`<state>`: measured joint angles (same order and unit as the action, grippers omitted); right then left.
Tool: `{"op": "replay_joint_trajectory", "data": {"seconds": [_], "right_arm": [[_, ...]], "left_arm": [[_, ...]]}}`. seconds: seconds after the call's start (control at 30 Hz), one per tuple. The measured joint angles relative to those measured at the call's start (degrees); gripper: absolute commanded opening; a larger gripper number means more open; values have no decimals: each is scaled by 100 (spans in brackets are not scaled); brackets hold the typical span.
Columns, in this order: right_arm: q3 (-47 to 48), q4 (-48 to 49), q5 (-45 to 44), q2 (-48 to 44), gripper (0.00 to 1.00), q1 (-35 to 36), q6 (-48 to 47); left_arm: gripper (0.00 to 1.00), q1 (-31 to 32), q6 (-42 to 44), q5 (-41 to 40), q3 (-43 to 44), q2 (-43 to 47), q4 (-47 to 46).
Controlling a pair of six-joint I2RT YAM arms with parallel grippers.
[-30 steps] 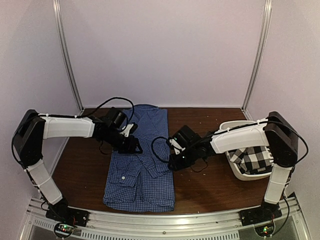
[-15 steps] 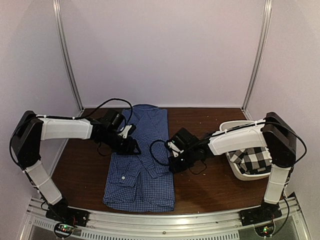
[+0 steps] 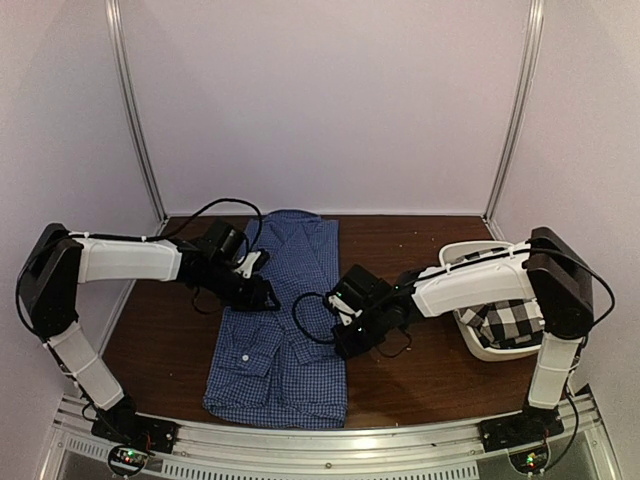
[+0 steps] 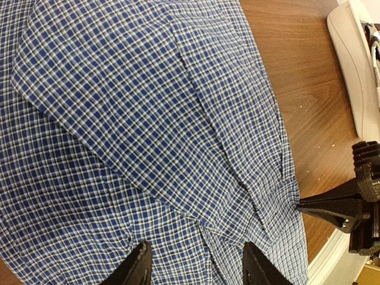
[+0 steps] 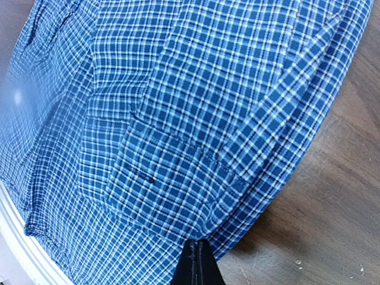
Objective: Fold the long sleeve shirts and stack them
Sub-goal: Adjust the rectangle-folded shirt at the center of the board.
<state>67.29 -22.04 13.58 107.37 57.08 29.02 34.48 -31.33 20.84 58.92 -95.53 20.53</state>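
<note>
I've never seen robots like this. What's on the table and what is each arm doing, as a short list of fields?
table: brown wood
blue shirt: lying flat in the middle, partly folded
checked shirt: bundled in the white tub on the right
left gripper: open, over the blue shirt
right gripper: shut on the blue shirt's right edge

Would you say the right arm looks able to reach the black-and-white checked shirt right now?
Likely not yet: the right gripper is shut on the edge of the blue shirt. The checked shirt lies bundled in the tub beside that arm, otherwise unblocked.
</note>
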Motion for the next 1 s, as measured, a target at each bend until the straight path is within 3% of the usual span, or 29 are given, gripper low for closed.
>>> {"op": "replay_joint_trajectory", "data": {"seconds": [0.23,0.33,0.43,0.7,0.87,1.0], "right_arm": [[0,-101,96,-44,1,175,125],[2,-188,96,-92,17,197,133],[7,-243,92,-114,24,205,131],[2,-271,92,-129,23,205,291],[-52,-260,55,-142,34,205,426],[-136,-267,-61,-289,34,205,520]], "left_arm": [[53,-4,0,44,-22,39,-57],[53,-7,0,85,-22,39,-105],[52,-7,0,109,-22,39,-125],[53,-31,-2,129,-22,50,-127],[53,-31,-4,136,-68,140,-166],[53,-31,-4,164,-79,142,-210]]}}
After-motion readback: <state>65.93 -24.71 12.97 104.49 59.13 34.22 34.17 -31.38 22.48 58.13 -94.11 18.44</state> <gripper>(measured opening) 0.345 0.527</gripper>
